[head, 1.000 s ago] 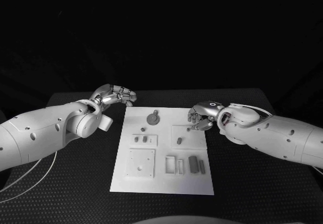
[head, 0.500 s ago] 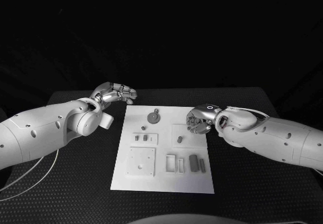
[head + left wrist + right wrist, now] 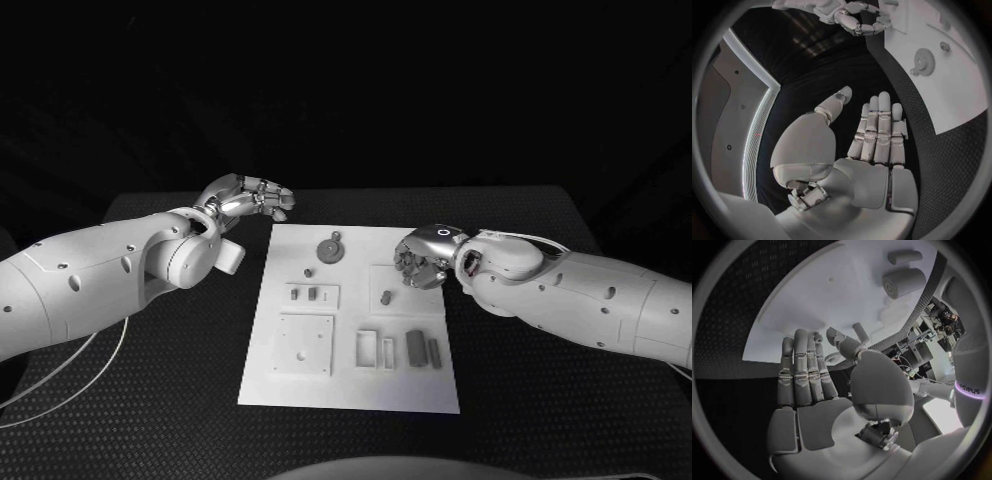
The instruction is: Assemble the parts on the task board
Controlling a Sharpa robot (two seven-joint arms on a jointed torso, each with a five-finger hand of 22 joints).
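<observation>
The right hand [image 3: 423, 262] has slid slightly inward over the last second, staying over the task board's right side, beside the small upright peg [image 3: 387, 297]; the left hand [image 3: 248, 203] has barely shifted. One white task board lies in the middle of the black table [image 3: 534, 400]. On it I count one round gear [image 3: 332, 251] near the far end, one tiny peg [image 3: 307, 275] just below it, two short pins [image 3: 303, 295] on a small oblong plate, and two dark bars [image 3: 421, 350] toward the near right. The right hand's fingers are curled and partly open, holding nothing. The left hand hovers off the board's far left corner, fingers extended, empty. The table top is a woven black mat; the room behind is dark. The right wrist view shows lettering [image 3: 970, 389] on the arm, too bent to read surely.
</observation>
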